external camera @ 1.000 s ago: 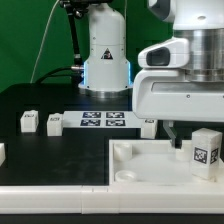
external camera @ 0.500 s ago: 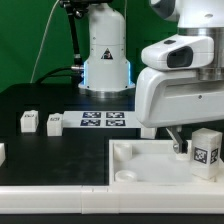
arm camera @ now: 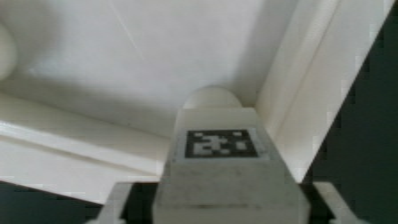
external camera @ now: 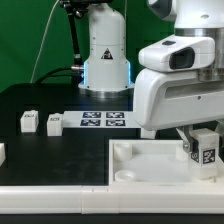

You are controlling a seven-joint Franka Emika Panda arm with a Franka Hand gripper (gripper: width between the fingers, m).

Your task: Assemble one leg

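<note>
The leg (external camera: 207, 152), a small white block with a square tag, stands upright on the right end of the large square white piece (external camera: 130, 165). My gripper (external camera: 203, 148) reaches down around it, with one finger (external camera: 185, 148) close by its side. In the wrist view the leg (arm camera: 217, 150) fills the middle and its far end rests on the white piece (arm camera: 107, 60) near a raised edge. My gripper (arm camera: 221, 203) straddles it. A dark finger pad shows against each side of the leg, so the jaws are closing on it.
Two more legs (external camera: 28, 121) (external camera: 54, 123) lie on the black table at the exterior view's left, and another white part (external camera: 2, 152) sits at the left edge. The marker board (external camera: 103, 120) lies in front of the robot base (external camera: 105, 60).
My hand has stayed at the same height and over the same spot, and the visible finger has closed in on the leg's side. The leg has turned on the spot.
</note>
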